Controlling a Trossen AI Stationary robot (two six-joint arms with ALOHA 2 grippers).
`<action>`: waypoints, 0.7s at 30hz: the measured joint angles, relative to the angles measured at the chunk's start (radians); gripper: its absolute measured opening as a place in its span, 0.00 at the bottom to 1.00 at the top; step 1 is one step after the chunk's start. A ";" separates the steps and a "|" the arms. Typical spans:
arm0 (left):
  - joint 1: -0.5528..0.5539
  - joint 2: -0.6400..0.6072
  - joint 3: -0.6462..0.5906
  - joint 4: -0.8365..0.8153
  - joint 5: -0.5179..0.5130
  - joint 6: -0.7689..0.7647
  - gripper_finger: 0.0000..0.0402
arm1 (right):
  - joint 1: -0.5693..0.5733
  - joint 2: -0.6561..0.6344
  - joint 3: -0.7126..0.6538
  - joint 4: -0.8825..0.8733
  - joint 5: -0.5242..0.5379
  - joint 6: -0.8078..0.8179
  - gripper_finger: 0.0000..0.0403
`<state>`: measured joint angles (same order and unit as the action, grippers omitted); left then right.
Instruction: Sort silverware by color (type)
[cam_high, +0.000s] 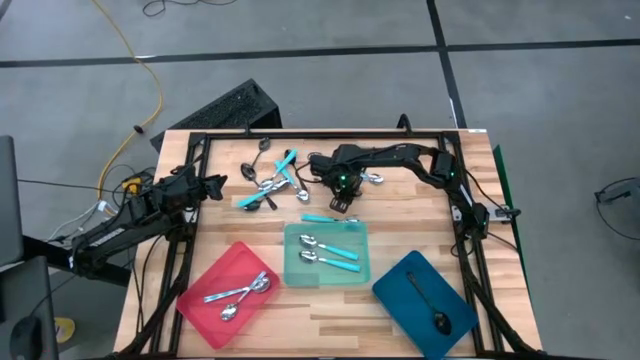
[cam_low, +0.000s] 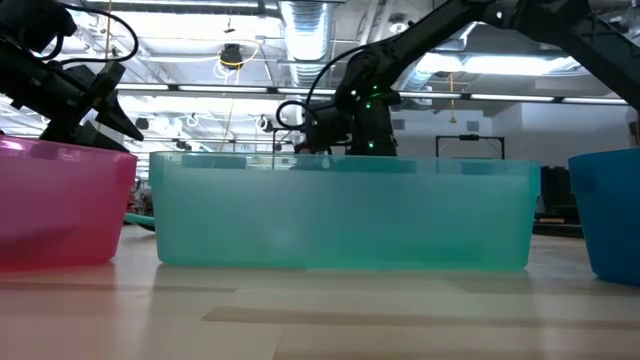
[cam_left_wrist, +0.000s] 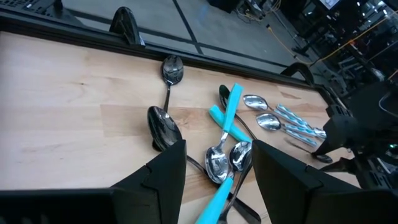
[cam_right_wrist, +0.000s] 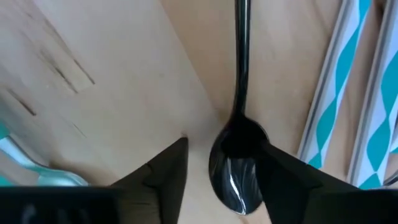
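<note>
A pile of silver, turquoise-handled and dark spoons (cam_high: 270, 183) lies on the far middle of the table; it also shows in the left wrist view (cam_left_wrist: 224, 143). My right gripper (cam_high: 341, 203) is open and low over the table, right of the pile. Its fingers stand on either side of a dark spoon's bowl (cam_right_wrist: 238, 168), whose handle (cam_right_wrist: 241, 56) lies flat, pointing away from the fingers. My left gripper (cam_high: 218, 184) is open and empty, left of the pile, with several spoons ahead of its fingers (cam_left_wrist: 168, 177). My right gripper points down with one finger on each side of the dark spoon's bowl (cam_right_wrist: 238, 168), which lies on the table. One finger (cam_right_wrist: 283, 174) stands right at the bowl's edge; whether it touches the bowl, I cannot tell.
A red tray (cam_high: 205, 300) with silver spoons, a teal tray (cam_high: 292, 268) with turquoise-handled spoons and a blue tray (cam_high: 395, 285) with a dark spoon stand at the near side. A turquoise spoon (cam_high: 320, 218) lies just beyond the teal tray. Striped-handled spoons (cam_right_wrist: 348, 93) lie beside the dark spoon.
</note>
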<state>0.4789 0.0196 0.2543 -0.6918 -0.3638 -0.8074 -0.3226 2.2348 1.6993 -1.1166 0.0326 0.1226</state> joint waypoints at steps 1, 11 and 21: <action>0.000 0.000 0.000 0.000 0.000 -0.003 0.42 | 0.001 0.000 0.000 0.002 0.000 0.000 0.46; 0.000 0.000 0.000 0.001 -0.001 -0.009 0.42 | 0.017 0.000 0.000 0.022 0.027 0.033 0.11; 0.000 0.000 0.000 0.001 -0.010 -0.009 0.42 | 0.022 -0.004 0.019 -0.011 0.031 0.034 0.05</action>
<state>0.4789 0.0196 0.2543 -0.6910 -0.3737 -0.8165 -0.3008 2.2312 1.7178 -1.1276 0.0638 0.1569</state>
